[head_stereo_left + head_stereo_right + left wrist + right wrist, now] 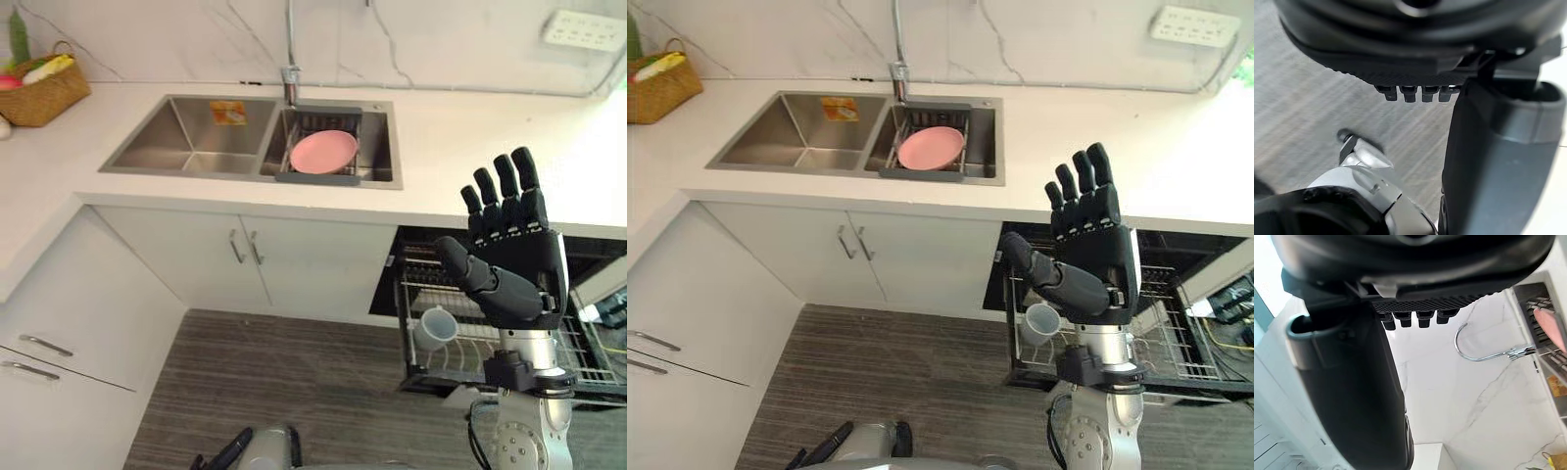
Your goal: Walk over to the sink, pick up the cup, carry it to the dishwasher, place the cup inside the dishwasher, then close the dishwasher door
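The cup [434, 326] is resting, mouth up, in the left end of the pulled-out rack [470, 364] of the dishwasher [388, 294]. Pickup, carry and placement are therefore judged complete.

The right hand [514, 259] is hovering in front of the rack. Its fingers are straight and spread wide, holding nothing, and it is apart from the cup. The left hand [223, 454] is hanging low with relaxed, empty fingers.

The sink [186, 137] is holding a pink plate [323, 152].

The rack is standing out and the dishwasher is open, so closing the door is the remaining step.
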Available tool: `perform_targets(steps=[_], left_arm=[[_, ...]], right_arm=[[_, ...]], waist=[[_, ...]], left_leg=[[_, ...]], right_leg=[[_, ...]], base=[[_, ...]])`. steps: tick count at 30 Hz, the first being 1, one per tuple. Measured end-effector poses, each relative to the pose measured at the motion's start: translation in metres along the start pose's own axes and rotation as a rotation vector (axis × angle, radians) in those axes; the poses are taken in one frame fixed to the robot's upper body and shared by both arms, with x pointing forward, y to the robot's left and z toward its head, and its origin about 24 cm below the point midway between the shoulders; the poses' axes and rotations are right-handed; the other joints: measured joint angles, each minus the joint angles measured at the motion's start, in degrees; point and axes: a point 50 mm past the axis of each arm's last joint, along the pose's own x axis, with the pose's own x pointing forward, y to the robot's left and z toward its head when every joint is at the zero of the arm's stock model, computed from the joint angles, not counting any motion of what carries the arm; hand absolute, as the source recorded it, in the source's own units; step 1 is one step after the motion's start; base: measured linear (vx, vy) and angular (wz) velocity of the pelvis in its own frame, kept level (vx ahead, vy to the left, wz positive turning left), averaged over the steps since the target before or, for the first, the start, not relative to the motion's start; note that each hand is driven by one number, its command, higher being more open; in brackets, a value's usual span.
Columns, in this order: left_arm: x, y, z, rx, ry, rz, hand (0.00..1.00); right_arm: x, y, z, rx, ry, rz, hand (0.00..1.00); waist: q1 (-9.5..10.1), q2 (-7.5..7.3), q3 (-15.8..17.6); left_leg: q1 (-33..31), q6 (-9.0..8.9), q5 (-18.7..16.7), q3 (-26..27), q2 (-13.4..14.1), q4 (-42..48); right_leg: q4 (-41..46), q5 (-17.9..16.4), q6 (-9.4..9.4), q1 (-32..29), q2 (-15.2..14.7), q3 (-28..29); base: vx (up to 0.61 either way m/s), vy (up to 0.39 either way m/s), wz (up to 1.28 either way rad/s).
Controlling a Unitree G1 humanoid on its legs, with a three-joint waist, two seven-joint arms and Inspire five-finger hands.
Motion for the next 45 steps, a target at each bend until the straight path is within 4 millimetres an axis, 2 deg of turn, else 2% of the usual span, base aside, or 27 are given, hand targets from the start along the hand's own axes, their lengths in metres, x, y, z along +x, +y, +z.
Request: perform_targets(steps=[1,2,4,6,7,8,9,11,14,16,17,18,19,20,22,23,27,30,33,35,36,37,38,39,41,42,45], left_arm=[[0.001,0.005,0.001,-0.003,0.001,0.017,1.00],[0.001,0.007,0.000,0.011,0.008,0.020,1.00],[0.005,0.006,0.006,0.057,0.004,0.018,1.00],[0.008,0.005,0.006,0.077,0.028,0.018,1.00],[0.008,0.007,0.007,0.091,0.031,0.019,1.00],[0.008,0.009,0.007,0.099,0.030,0.022,1.00],[0.008,0.009,0.008,0.111,0.029,0.018,1.00],[0.007,0.009,0.008,0.142,0.026,0.000,1.00],[0.007,0.008,0.011,0.146,0.031,-0.007,1.00],[0.006,0.002,0.010,0.144,0.033,-0.026,1.00],[0.006,0.002,0.009,0.145,0.036,-0.029,1.00],[0.004,0.005,0.006,0.174,0.037,-0.027,1.00],[0.003,0.009,0.008,0.188,0.027,-0.023,1.00],[0.003,0.004,0.004,0.204,0.034,-0.038,1.00],[0.002,-0.003,0.005,0.203,0.014,-0.062,1.00],[0.003,-0.009,0.009,0.199,-0.007,-0.075,1.00],[0.004,-0.017,0.013,0.225,-0.018,-0.088,1.00],[0.005,-0.020,0.014,0.246,-0.024,-0.088,1.00],[0.006,-0.022,0.016,0.266,-0.032,-0.090,1.00],[0.005,-0.021,0.017,0.262,-0.034,-0.061,1.00],[0.005,-0.020,0.017,0.263,-0.032,-0.054,1.00],[0.004,-0.020,0.015,0.264,-0.019,-0.046,1.00],[0.004,-0.020,0.014,0.264,-0.008,-0.045,1.00],[0.004,-0.018,0.013,0.282,-0.006,-0.040,1.00],[0.004,-0.015,0.010,0.307,-0.003,-0.032,1.00],[0.003,-0.013,0.004,0.303,0.016,-0.026,1.00],[0.005,-0.007,0.013,0.325,0.000,-0.012,1.00]], right_arm=[[-0.001,-0.001,-0.002,0.003,0.008,-0.009,1.00],[-0.001,-0.002,-0.002,-0.003,0.012,-0.010,1.00],[-0.004,-0.008,0.000,-0.026,0.015,-0.031,1.00],[-0.006,-0.016,0.002,-0.044,0.018,-0.073,1.00],[-0.009,-0.021,0.001,-0.050,0.027,-0.101,1.00],[-0.011,-0.024,0.000,-0.054,0.036,-0.119,1.00],[-0.011,-0.025,-0.001,-0.059,0.040,-0.126,1.00],[-0.012,-0.026,0.000,-0.092,0.040,-0.141,1.00],[-0.012,-0.028,0.003,-0.111,0.030,-0.151,1.00],[-0.013,-0.030,0.004,-0.117,0.028,-0.157,1.00],[-0.013,-0.029,0.003,-0.115,0.030,-0.156,1.00],[-0.014,-0.028,0.002,-0.107,0.038,-0.150,1.00],[-0.014,-0.026,0.001,-0.103,0.041,-0.144,1.00],[-0.015,-0.027,0.001,-0.112,0.053,-0.136,1.00],[-0.015,-0.024,-0.001,-0.100,0.059,-0.130,1.00],[-0.014,-0.023,0.002,-0.106,0.048,-0.130,1.00],[-0.007,-0.017,0.017,-0.124,-0.022,-0.097,1.00],[0.005,-0.013,0.024,-0.122,-0.081,-0.051,1.00],[0.007,-0.013,0.025,-0.136,-0.084,-0.041,1.00],[0.008,-0.009,0.026,-0.192,-0.063,-0.029,1.00],[0.009,-0.006,0.026,-0.199,-0.057,-0.022,1.00],[0.011,-0.004,0.027,-0.221,-0.050,-0.017,1.00],[0.013,-0.003,0.026,-0.249,-0.036,-0.016,1.00],[0.014,-0.005,0.022,-0.332,0.011,-0.011,1.00],[0.014,-0.008,0.021,-0.429,0.061,0.003,1.00],[0.014,-0.012,0.020,-0.562,0.117,0.020,1.00],[0.017,-0.016,0.030,-0.760,0.146,0.060,1.00]], waist=[[-0.03,-0.32,-0.6],[-0.46,-0.97,-1.4],[-1.51,-1.09,-1.4],[-1.91,-1.44,-1.2],[-2.03,-2.01,-0.8],[-2.28,-2.35,-0.4],[-2.61,-2.20,-0.3],[-3.50,-1.85,-1.2],[-3.56,-1.87,-1.0],[-3.78,-0.73,-0.2],[-3.80,-0.31,0.1],[-4.16,-0.86,-0.2],[-4.70,-1.52,-0.4],[-4.70,0.58,-0.1],[-4.64,1.07,-0.4],[-4.65,1.25,-0.4],[-4.43,1.58,-1.0],[-4.31,1.75,-1.5],[-4.04,1.93,-1.6],[-3.76,2.49,-1.4],[-3.45,2.28,-1.3],[-3.05,2.68,-1.6],[-2.38,2.89,-1.7],[-1.37,2.62,-1.6],[-1.48,3.01,-1.8],[-1.87,3.47,-2.2],[-2.70,1.82,-2.8]], left_leg=[[0.2,0.43,-2.3,1.9,-1.6,1.7],[-0.3,1.96,-4.5,3.2,-3.2,3.4],[-0.6,4.09,-6.8,3.6,-5.6,5.0],[2.2,6.21,-7.4,3.9,-8.1,3.4],[5.5,7.11,-7.6,3.8,-9.9,0.8],[9.1,8.93,-7.4,3.4,-11.4,-2.6],[10.6,9.39,-7.2,3.0,-11.8,-4.2],[14.6,9.30,-6.0,1.2,-11.8,-9.6],[19.0,9.01,-5.4,-0.1,-11.4,-14.0],[23.5,7.72,-6.1,-0.5,-10.0,-16.1],[24.7,6.86,-6.6,-0.3,-9.5,-16.1],[27.4,3.60,-8.7,0.6,-8.8,-14.9],[27.8,2.58,-9.9,1.0,-9.3,-13.4],[27.6,2.33,-12.3,2.0,-6.0,-9.1],[27.4,2.14,-12.0,4.3,-4.3,-10.9],[26.9,2.03,-10.1,4.8,-2.7,-13.3],[28.7,1.93,-6.6,4.7,-2.5,-14.6],[28.6,1.86,-3.5,4.6,-2.9,-15.0],[24.6,1.95,-3.1,4.5,-2.6,-6.1],[18.4,2.00,-0.4,6.3,-0.8,8.7],[16.9,1.87,-1.2,6.9,-0.3,11.8],[14.5,1.74,-5.2,7.1,0.5,13.3],[12.9,1.72,-7.8,6.3,0.2,11.0],[11.8,2.00,-8.8,5.1,-0.8,2.5],[11.8,1.61,-5.4,4.6,-0.7,-6.3],[12.0,1.08,-0.6,4.5,-0.3,-11.5],[14.1,2.07,1.1,5.0,-2.8,-16.6]], right_leg=[[0.1,-0.7,0.25,0.1,-2.2,1.3],[-0.9,-0.5,-0.05,0.8,-3.8,2.3],[1.7,1.3,0.64,0.2,-5.7,4.5],[10.9,3.4,0.58,-2.6,-7.4,6.8],[21.7,6.9,-1.07,-6.7,-8.3,8.4],[32.7,11.8,-4.69,-11.5,-8.5,9.4],[37.5,11.6,-4.80,-13.8,-7.7,9.7],[44.6,8.9,-5.52,-20.7,-2.1,6.9],[38.7,4.5,-5.85,-23.9,2.0,0.2],[31.8,1.7,-9.39,-26.2,5.3,-6.4],[29.6,1.8,-9.65,-26.7,6.1,-7.4],[18.8,5.6,-11.59,-26.2,7.9,-8.6],[13.9,12.8,-13.17,-25.5,8.4,-8.3],[13.8,11.6,-13.79,-23.3,10.7,-8.4],[11.5,11.4,-13.84,-21.7,12.3,-7.2],[9.7,11.1,-13.65,-20.4,13.2,-7.2],[3.8,12.1,-12.73,-16.4,14.4,-6.5],[-3.7,15.9,-12.38,-13.1,15.4,-5.2],[-9.1,17.5,-11.78,-9.7,15.3,-4.9],[-12.9,17.8,-12.69,-6.1,15.1,-4.7],[-13.4,17.7,-12.77,-5.5,14.8,-4.5],[-13.8,17.5,-12.96,-4.9,14.7,-3.9],[-13.7,17.6,-12.77,-4.7,14.4,-3.3],[-13.1,17.9,-11.71,-4.7,13.4,-2.2],[-12.5,17.3,-10.72,-4.7,13.2,-1.7],[-12.2,16.6,-9.51,-4.4,13.4,-0.9],[-12.7,16.3,-8.09,-4.6,11.3,-0.5]], base=[[0.24,0.447,-0.48],[0.27,0.440,-0.31],[0.24,0.355,0.10],[0.26,0.315,0.22],[0.27,0.225,0.18],[0.26,0.192,0.23],[0.26,0.146,0.30],[0.34,0.097,0.33],[0.38,0.017,0.16],[0.49,-0.033,0.06],[0.55,-0.043,-0.01],[0.39,-0.040,0.00],[0.61,-0.055,-0.06],[0.57,-0.066,-0.25],[0.39,-0.093,-0.32],[0.15,-0.101,-0.16],[0.15,-0.041,-0.08],[0.12,0.009,-0.19],[0.09,0.017,0.01],[0.12,0.051,0.04],[0.11,0.055,-0.02],[0.09,0.053,-0.17],[0.12,0.096,-0.38],[0.11,0.115,-0.41],[0.06,0.121,-0.27],[0.09,0.182,-0.15],[0.10,0.160,-0.03]])
